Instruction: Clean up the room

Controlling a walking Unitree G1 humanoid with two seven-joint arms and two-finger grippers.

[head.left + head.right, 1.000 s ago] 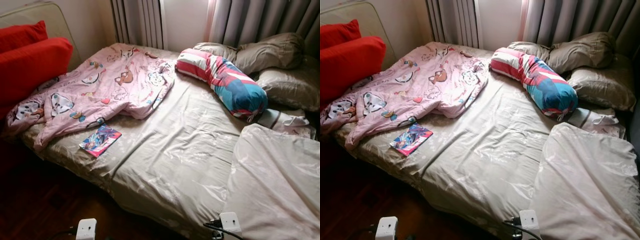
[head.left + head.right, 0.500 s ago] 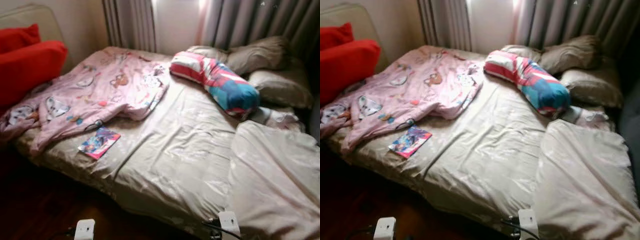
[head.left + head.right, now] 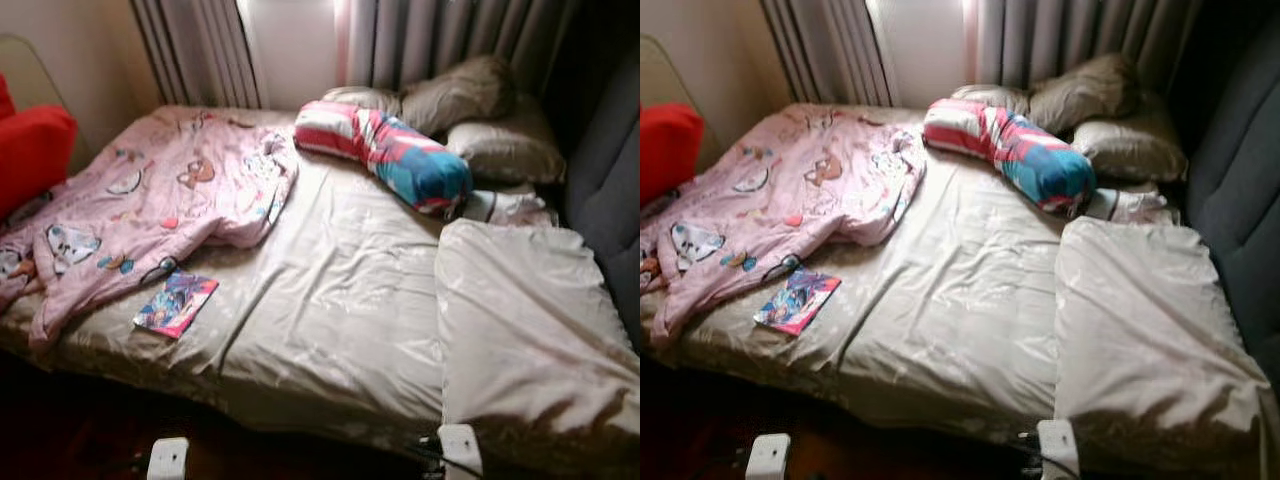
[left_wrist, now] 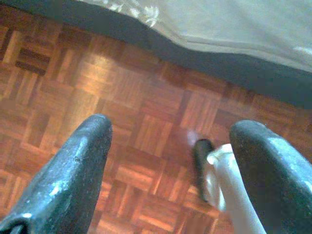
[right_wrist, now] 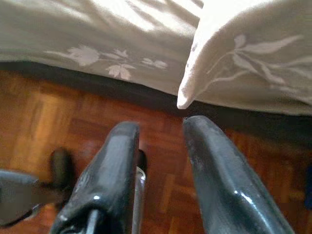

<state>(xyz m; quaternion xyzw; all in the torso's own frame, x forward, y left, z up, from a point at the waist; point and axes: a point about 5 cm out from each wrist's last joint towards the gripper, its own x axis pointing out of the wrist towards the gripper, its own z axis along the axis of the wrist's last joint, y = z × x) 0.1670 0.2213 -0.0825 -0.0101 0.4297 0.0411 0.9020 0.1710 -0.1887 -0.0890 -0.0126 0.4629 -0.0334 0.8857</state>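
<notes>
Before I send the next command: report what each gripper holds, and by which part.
Nothing is held. The left gripper hangs open over the parquet floor, nothing between its fingers. The right gripper hangs by the bed's edge, its narrow gap bare.

Blanket (image 3: 150,200) left on bed (image 3: 340,300); bolster (image 3: 385,155) behind.
</notes>
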